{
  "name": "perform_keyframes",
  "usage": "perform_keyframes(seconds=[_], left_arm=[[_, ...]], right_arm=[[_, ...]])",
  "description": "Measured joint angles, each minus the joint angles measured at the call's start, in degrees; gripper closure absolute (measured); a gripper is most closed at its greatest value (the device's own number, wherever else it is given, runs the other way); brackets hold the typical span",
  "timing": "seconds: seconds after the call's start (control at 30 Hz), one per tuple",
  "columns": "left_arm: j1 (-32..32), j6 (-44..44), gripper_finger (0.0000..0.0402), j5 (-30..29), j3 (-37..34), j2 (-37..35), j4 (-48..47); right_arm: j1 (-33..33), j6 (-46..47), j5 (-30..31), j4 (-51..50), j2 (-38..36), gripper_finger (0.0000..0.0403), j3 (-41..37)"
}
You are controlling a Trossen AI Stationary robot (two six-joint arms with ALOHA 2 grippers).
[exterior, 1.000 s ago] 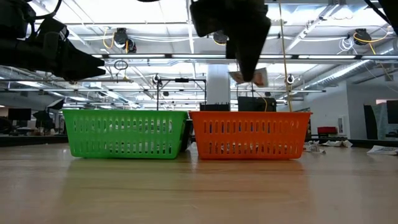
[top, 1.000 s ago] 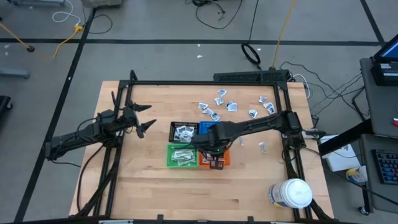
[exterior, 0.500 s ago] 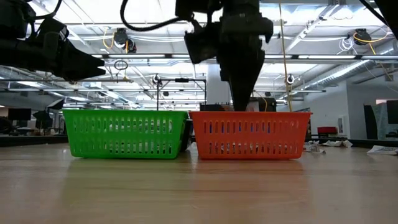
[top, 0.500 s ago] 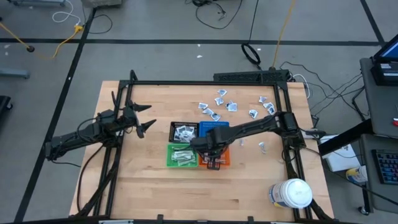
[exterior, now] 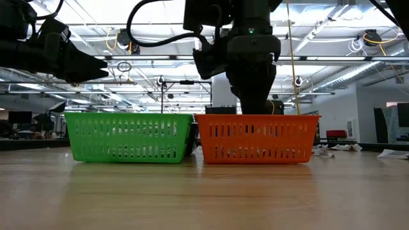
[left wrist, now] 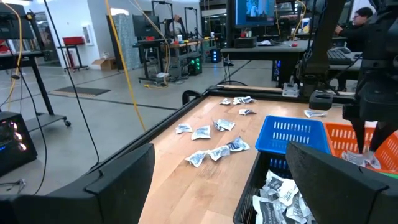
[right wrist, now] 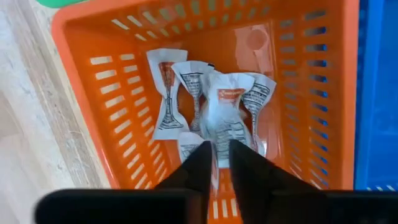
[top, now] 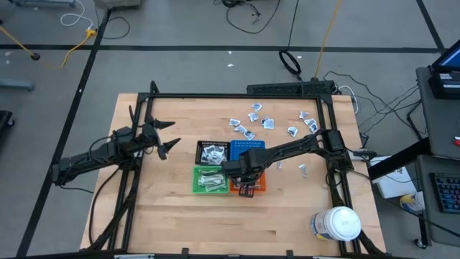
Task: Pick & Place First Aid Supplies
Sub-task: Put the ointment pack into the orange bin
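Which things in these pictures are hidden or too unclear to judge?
- High view: orange bin contents, covered by the right gripper.
- Low view: packets inside the green bin, behind its slatted wall.
- Right wrist view: whether the packet is pinched or released.

The desk [top: 172, 208] was light wood with a smooth, matt surface and visible grain. The orange bin [right wrist: 93, 106] and the green bin [exterior: 128, 136] were slotted plastic with a slight shine. The packets [right wrist: 224, 109] looked like thin crinkled paper or foil, white and printed. The right tool [right wrist: 216, 163] was dark and matt.
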Motion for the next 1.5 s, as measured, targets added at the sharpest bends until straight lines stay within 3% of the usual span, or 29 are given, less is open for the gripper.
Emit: perform_keyframes(seconds=[0.23, 0.4, 1.03, 1.13, 1.33, 1.5], left_arm=[[0.0, 0.0, 0.0037, 0.0, 0.0, 0.0, 0.0], [0.0, 0.0, 0.0036, 0.0, 0.0, 0.0, 0.0], [0.0, 0.0, 0.0036, 0.0, 0.0, 0.0, 0.0], [0.0, 0.0, 0.0036, 0.0, 0.0, 0.0, 0.0], [0.0, 0.0, 0.0036, 0.0, 0.0, 0.0, 0.0], [0.0, 0.0, 0.0036, 0.0, 0.0, 0.0, 0.0]], right_arm=[[0.0, 0.4, 0.0, 0.0, 0.0, 0.0270, 0.0], [0.0, -0.8, 0.0, 0.0, 0.0, 0.0234, 0.0], [0.0, -1.2, 0.0, -0.1, -6.4, 0.0235, -0.1], [0.0, 4.9, 0.9, -0.1, -6.8, 0.0238, 0.0], [-0.6, 30.4, 4.6, -0.2, -8.0, 0.0243, -1.4], [-0.9, 40.2, 4.6, -0.5, -7.7, 0.0243, -3.5]])
